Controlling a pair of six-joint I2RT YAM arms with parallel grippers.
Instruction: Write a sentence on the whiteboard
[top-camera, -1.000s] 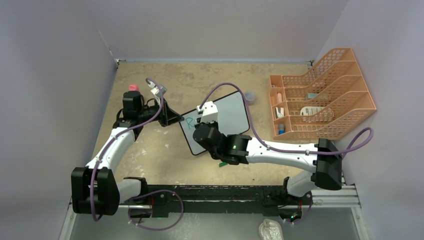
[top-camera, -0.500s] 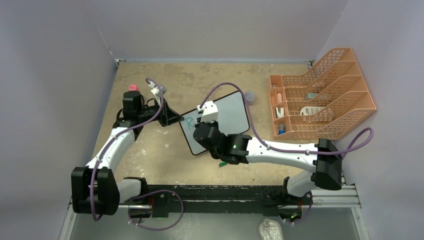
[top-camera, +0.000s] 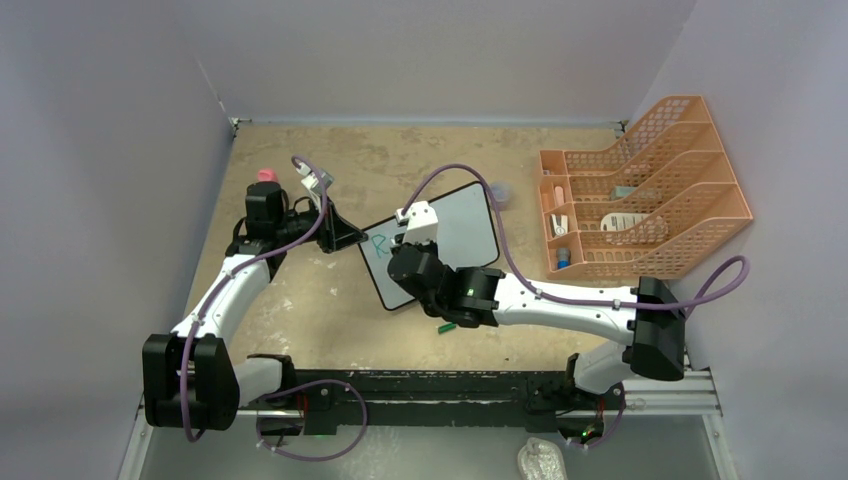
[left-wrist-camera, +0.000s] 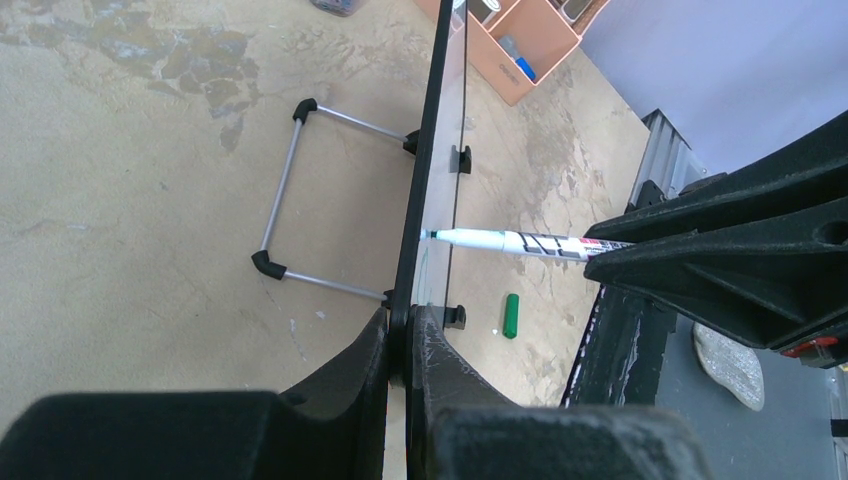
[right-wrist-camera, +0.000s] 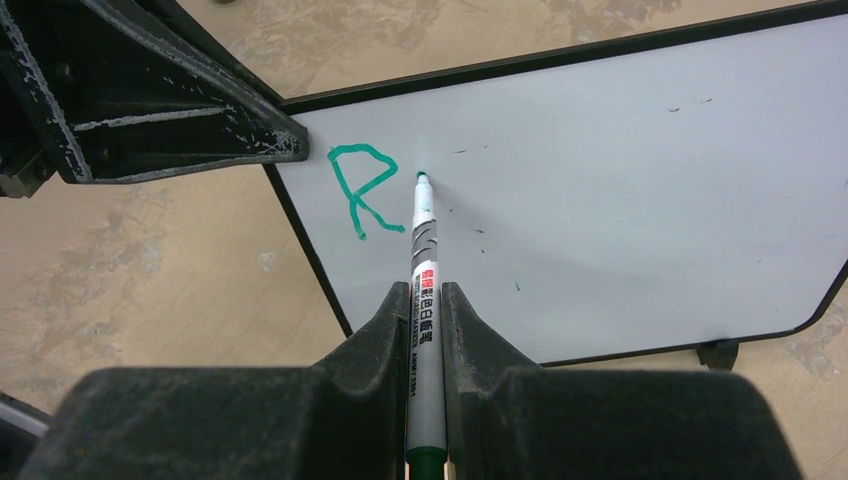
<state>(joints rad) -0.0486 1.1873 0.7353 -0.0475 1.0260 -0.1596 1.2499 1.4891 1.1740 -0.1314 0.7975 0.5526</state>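
You have one whiteboard standing on its edge near the middle of the surface, leaning back a little on one wire stand. The stand sits behind it, and two small black feet show at its front rim.

Your left fingers are closed tight on the board's black frame. They pinch it at the left end, one finger on the back and one on the white face.

Your right fingers are clamped on one marker, gripping the barrel about halfway along, with its printed label facing the wrist camera. The green tip rests against the white face, just right of the writing.

The sentence amounts to a single green letter, a capital R, close to the board's upper left corner beside your left fingers. A few small dark specks dot the white area to its right.

One green cap lies loose on the surface in front of the board, below your right arm in the overhead view. One orange mesh organiser with four stepped tiers sits well apart at the right edge, with several small items in its compartments too small to name.
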